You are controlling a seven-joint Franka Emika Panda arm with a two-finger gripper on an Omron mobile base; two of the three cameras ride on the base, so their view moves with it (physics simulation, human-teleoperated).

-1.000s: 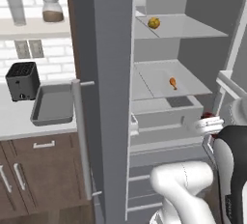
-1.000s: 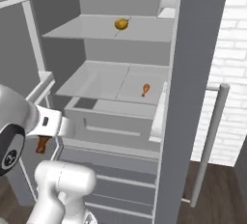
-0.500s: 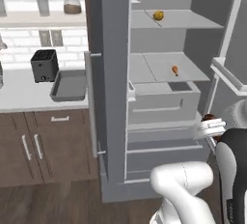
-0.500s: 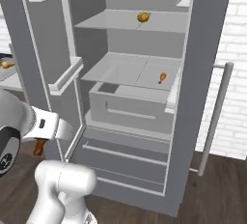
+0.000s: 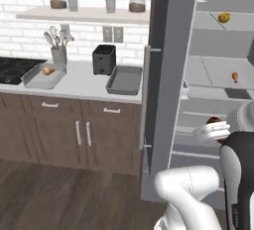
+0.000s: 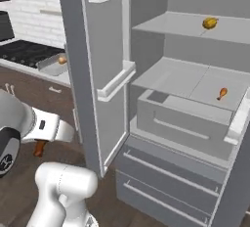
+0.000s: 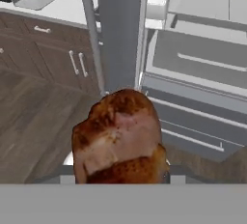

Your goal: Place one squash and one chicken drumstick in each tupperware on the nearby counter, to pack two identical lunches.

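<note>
My gripper (image 5: 214, 126) is shut on a chicken drumstick (image 7: 120, 138), whose browned meaty end hides the fingertips in the hand view. It hangs below the hand (image 6: 40, 146) in front of the open fridge. A second drumstick (image 5: 234, 77) (image 6: 222, 93) lies on the fridge's middle shelf. One squash (image 5: 224, 17) (image 6: 210, 23) sits on the top shelf. Another squash (image 5: 48, 70) rests inside the left tupperware (image 5: 33, 79) on the counter, near the stove. The right tupperware (image 5: 124, 81) beside the toaster holds nothing.
The open fridge door (image 5: 166, 75) (image 6: 93, 69) stands between my hand and the counter. A black toaster (image 5: 103, 59), a utensil holder (image 5: 58, 53) and a stove (image 5: 12, 69) line the counter. Jars stand on a wall shelf (image 5: 84, 13). Wood floor lies below.
The whole picture has shifted: the base has driven back and left, bringing the counter, stove and both tupperwares into view. The gripper still holds the drumstick.
</note>
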